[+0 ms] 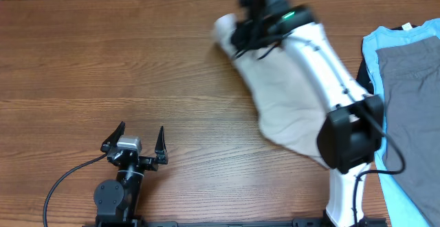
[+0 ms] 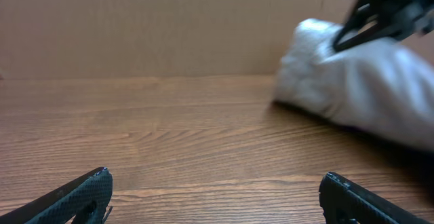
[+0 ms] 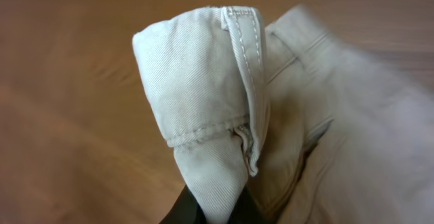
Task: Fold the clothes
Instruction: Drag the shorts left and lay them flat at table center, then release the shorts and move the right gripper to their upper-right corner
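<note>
Shorts (image 1: 283, 98) are beige, garment (image 1: 412, 96) grey, T-shirt (image 1: 419, 206) light blue, table (image 1: 103, 48) wood-grained brown.

The overhead view looks straight down on the table (image 1: 103, 48) from well above. The left wrist view sits low over it, facing level across the surface toward the shorts (image 2: 359, 88), which lie some way off. The right wrist view is close up against those shorts. All three views share them.

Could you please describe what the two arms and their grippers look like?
The left arm is black, with a silvery block behind the left gripper, whose two fingers are black pointed prongs; a black cable loops from its base. The right arm has a long white link between black joints, a green light near the black right gripper, and thin black cables.
</note>
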Controlling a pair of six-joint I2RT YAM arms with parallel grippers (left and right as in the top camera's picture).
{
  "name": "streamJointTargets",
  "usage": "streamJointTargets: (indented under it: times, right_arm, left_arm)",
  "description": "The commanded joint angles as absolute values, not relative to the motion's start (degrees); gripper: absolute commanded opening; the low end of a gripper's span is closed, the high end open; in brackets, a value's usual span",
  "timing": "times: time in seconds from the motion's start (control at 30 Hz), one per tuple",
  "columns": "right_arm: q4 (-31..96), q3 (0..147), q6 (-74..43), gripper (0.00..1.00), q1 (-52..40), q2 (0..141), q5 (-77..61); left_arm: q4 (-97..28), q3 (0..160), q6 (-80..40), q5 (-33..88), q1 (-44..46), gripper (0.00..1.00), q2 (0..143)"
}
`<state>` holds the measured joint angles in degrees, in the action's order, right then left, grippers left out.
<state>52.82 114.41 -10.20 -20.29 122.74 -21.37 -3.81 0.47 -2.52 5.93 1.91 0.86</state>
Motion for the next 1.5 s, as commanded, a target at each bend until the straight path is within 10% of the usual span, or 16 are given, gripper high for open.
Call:
streamJointTargets:
  times: [0.0, 0.37, 0.53, 0.7, 1.17, 1.33, 1.47]
  right_arm:
    - [45.28, 107.09, -19.20, 0.07, -30.35, 121.51, -21.39]
    - [33.04, 97.78, -22.79, 0.18, -47.37, 121.64, -11.38]
    - [31.57, 97.91, -22.74, 0.65, -48.95, 121.62, -9.89]
    - [32.93, 100.07, -22.76, 0.69, -45.23, 119.79, -10.66]
    - [74.32, 101.56, -22.39, 0.96, -27.83, 109.78, -5.89]
    - [80.97, 96.82, -22.41, 0.94, -23.20, 109.84, -3.86]
    - [81.08, 91.81, -22.68, 0.51, -20.49, 109.84, -3.88]
  left_arm:
    - [-3.90, 0.27, -1.06, 5.54, 2.28, 1.00, 0.43]
    - [-3.90, 0.27, -1.04, 5.54, 2.28, 1.00, 0.43]
    - [-3.90, 0.27, -1.06, 5.54, 2.28, 1.00, 0.43]
    - [-3.90, 0.27, -1.06, 5.54, 2.28, 1.00, 0.43]
    - [-3.90, 0.27, -1.04, 5.54, 2.28, 1.00, 0.43]
    - [-3.90, 0.27, -1.04, 5.54, 2.28, 1.00, 0.43]
    - [-3.90, 0.27, -1.06, 5.54, 2.28, 1.00, 0.43]
